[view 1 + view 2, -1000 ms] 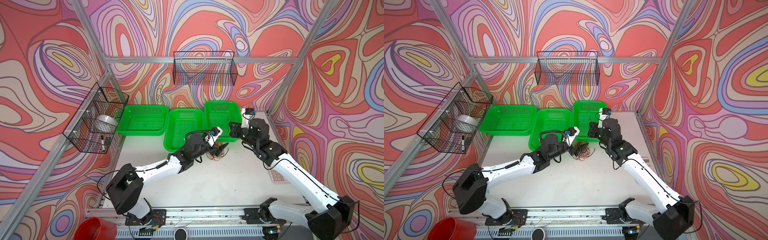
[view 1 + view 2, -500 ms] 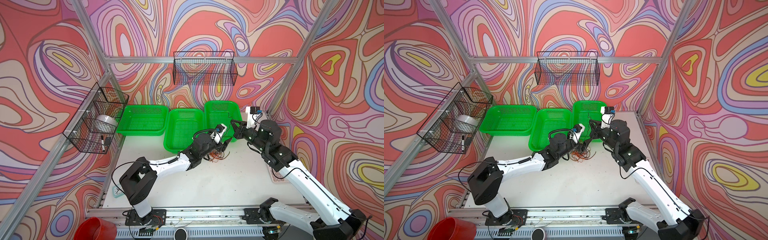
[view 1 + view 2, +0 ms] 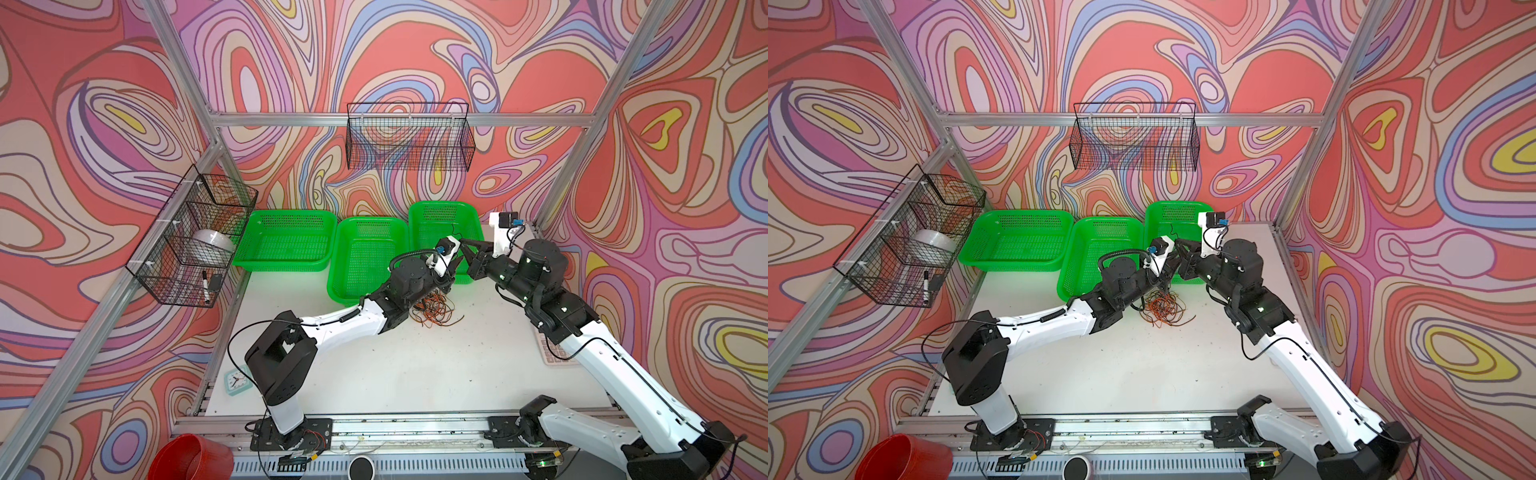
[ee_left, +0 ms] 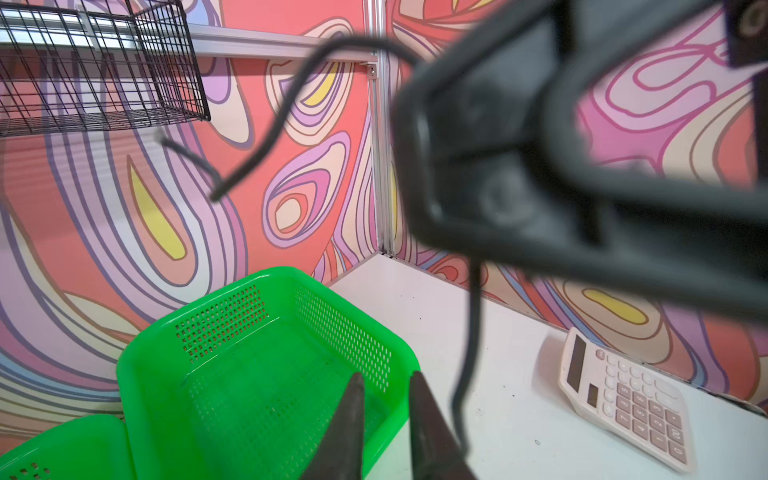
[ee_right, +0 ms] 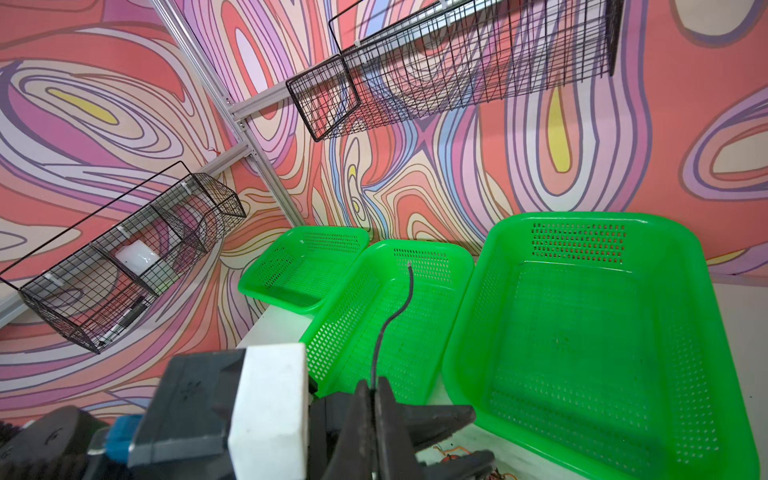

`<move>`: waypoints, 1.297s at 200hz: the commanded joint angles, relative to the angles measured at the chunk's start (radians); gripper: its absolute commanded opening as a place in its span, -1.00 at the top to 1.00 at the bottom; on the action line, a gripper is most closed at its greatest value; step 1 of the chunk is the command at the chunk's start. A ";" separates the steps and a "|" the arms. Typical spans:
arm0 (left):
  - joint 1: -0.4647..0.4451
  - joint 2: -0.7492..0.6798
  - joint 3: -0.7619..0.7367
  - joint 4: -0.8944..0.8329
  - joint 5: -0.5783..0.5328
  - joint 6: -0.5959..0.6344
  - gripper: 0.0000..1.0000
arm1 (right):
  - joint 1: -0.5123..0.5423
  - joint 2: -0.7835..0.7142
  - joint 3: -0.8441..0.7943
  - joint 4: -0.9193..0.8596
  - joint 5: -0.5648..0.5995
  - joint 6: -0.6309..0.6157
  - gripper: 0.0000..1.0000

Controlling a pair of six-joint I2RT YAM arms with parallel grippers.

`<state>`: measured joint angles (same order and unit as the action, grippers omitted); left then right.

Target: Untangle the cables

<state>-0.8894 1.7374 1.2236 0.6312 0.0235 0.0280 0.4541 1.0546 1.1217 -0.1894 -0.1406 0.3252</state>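
The cables lie as a tangle of thin red, orange-brown and black loops (image 3: 434,309) (image 3: 1163,309) on the white table in front of the green baskets. My right gripper (image 5: 374,384) (image 3: 463,243) is shut on the black cable (image 5: 386,324), whose free end sticks up over the baskets. In the left wrist view the same cable (image 4: 471,332) hangs beside my left gripper (image 4: 386,382) (image 3: 1169,276), outside its jaws. Those jaws stand a narrow gap apart, with nothing between them, high above the tangle and under the right gripper.
Three green baskets (image 3: 286,214) (image 3: 365,220) (image 3: 440,205) line the back of the table. A calculator (image 4: 623,399) lies by the right wall. Black wire baskets (image 3: 407,137) (image 3: 187,237) hang on the back and left walls. A small clock (image 3: 237,380) sits at the front left.
The left arm has reached right, up to the right gripper, and its jaws have narrowed from wide open. The right gripper has risen, still holding the black cable.
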 commanded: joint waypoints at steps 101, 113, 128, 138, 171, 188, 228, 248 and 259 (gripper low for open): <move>-0.003 -0.165 0.043 -0.081 0.022 -0.022 1.00 | 0.003 -0.269 -0.216 -0.027 0.133 -0.155 -0.35; -0.003 -0.178 0.048 -0.085 0.032 -0.023 1.00 | 0.004 -0.289 -0.277 0.001 0.119 -0.145 -0.35; -0.002 -0.192 0.060 -0.095 0.038 -0.031 1.00 | 0.003 -0.296 -0.371 0.054 0.073 -0.137 -0.36; -0.003 -0.199 0.073 -0.108 0.043 -0.032 1.00 | 0.003 -0.289 -0.426 0.103 0.031 -0.129 -0.36; -0.007 -0.217 0.122 -0.152 0.062 -0.042 1.00 | 0.003 -0.184 -0.513 0.254 -0.038 -0.081 -0.33; -0.014 -0.223 0.143 -0.168 0.068 -0.037 1.00 | 0.003 -0.116 -0.513 0.304 -0.039 -0.061 -0.31; -0.025 -0.219 0.206 -0.210 0.069 -0.013 1.00 | 0.003 0.040 -0.492 0.432 -0.098 -0.034 -0.31; -0.033 -0.213 0.247 -0.237 0.068 -0.003 1.00 | 0.004 0.113 -0.471 0.451 -0.097 -0.034 -0.28; -0.037 -0.209 0.268 -0.247 0.069 0.000 1.00 | 0.003 0.145 -0.470 0.478 -0.097 -0.029 -0.26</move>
<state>-0.9134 1.5398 1.4254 0.4084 0.0788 0.0109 0.4549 1.1458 0.6247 0.1974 -0.2119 0.2790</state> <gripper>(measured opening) 0.047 0.638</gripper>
